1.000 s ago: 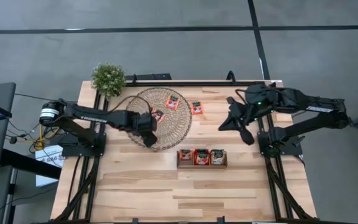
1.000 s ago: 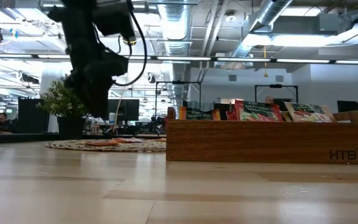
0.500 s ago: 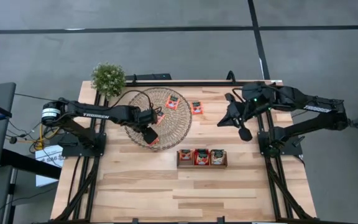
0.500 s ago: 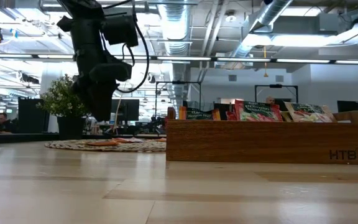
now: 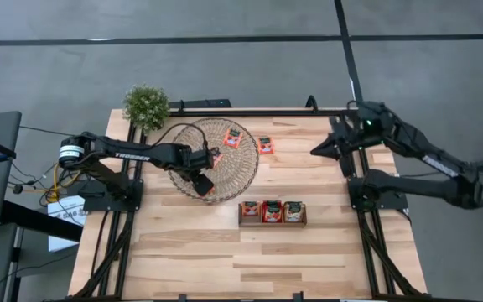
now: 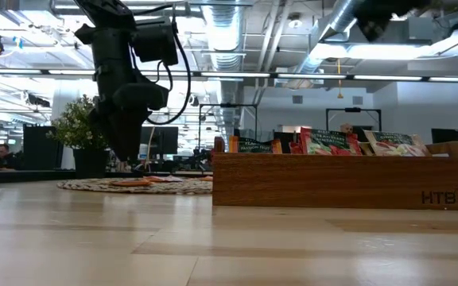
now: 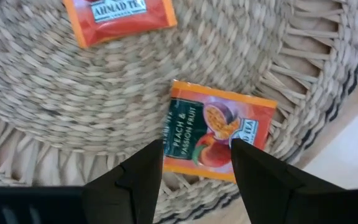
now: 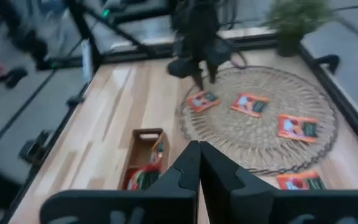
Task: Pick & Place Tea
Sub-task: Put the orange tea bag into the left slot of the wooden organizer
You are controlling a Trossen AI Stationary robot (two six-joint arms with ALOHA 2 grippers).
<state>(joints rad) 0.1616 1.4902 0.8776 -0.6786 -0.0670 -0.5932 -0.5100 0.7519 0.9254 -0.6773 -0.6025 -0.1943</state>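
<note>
Left wrist view: left gripper [image 7: 196, 163] fingers part open, straddling a peach tea sachet [image 7: 219, 135] lying on woven mat [image 7: 92, 99] nr its edge. Right gripper [image 8: 198, 163] pressed together, raised at table's far-right side.

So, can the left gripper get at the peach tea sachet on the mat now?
Probably yes. The left gripper is open right above the peach tea sachet, which lies flat and alone near the edge of the mat, with nothing between.

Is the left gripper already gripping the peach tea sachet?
No: the left gripper hangs open above the sachet, which lies flat on the woven mat.
</note>
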